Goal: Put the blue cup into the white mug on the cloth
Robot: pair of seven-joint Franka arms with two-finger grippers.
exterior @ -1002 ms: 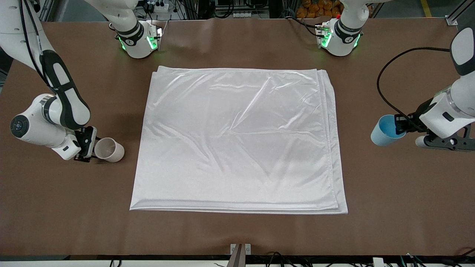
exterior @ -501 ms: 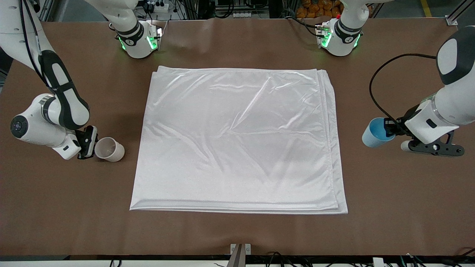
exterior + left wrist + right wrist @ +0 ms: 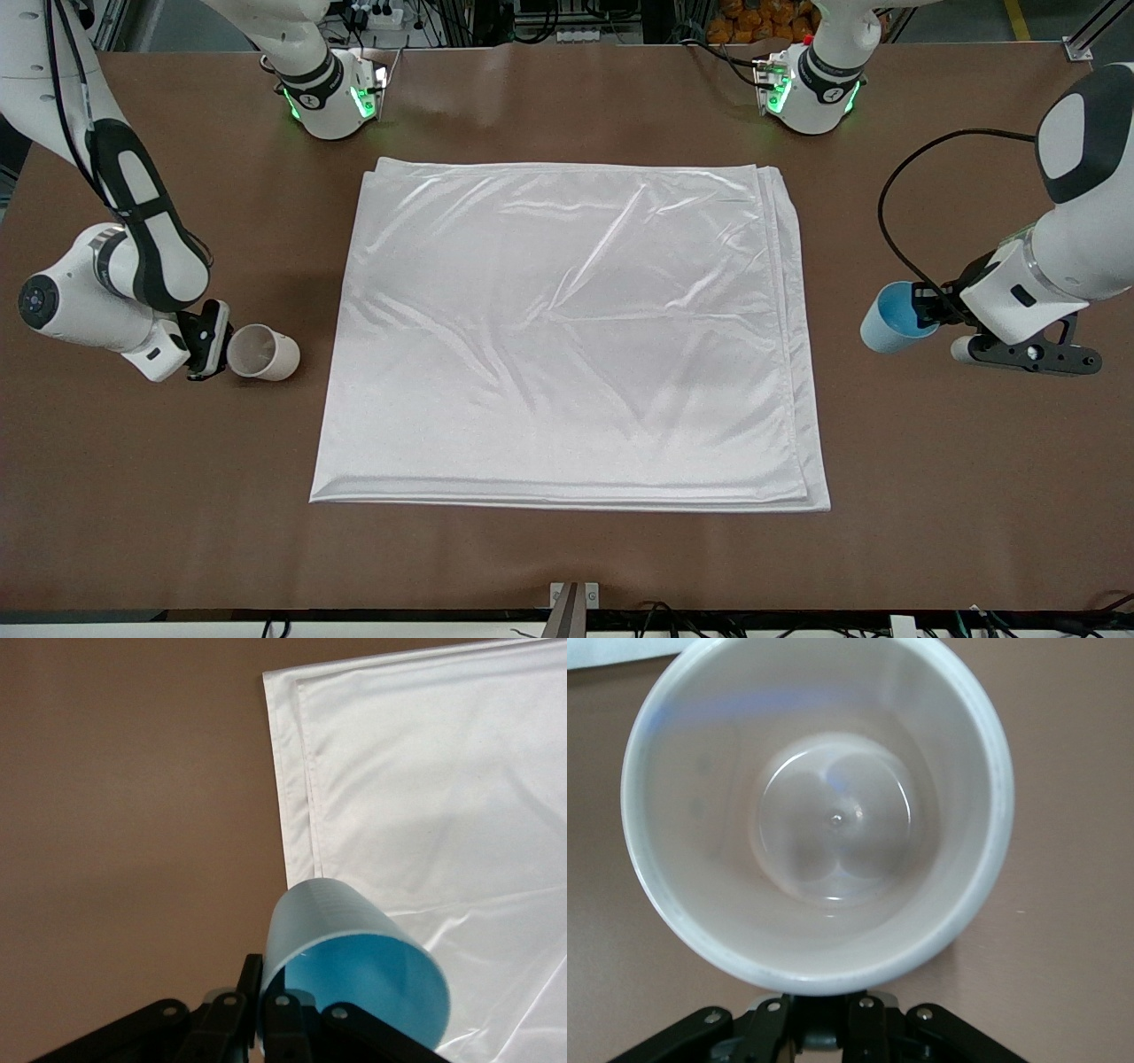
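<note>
Right, you have both vessels gripped. Your left gripper [image 3: 930, 310] is clamped on the rim of the blue cup [image 3: 889, 318], which hangs tilted from its fingers over bare table [image 3: 567, 558], just off the edge of the cloth [image 3: 567, 337] at the left arm's end. In the left wrist view the cup [image 3: 354, 970] sits directly ahead of the jaws, mouth toward the camera, cloth corner [image 3: 425, 780] past it.

Your right gripper [image 3: 215, 341] has pinched down at the rim of the white mug [image 3: 263, 353], which lies ahead of its fingertips beside the cloth at the right arm's end; its open mouth fills the right wrist view [image 3: 815, 815].

Judging by looks, both are light, stiff and smooth-walled, so a rim pinch could let them swing or slip; carry them slowly. The cloth looks slick and soft, so set the mug down flat or it may tip on a wrinkle.
</note>
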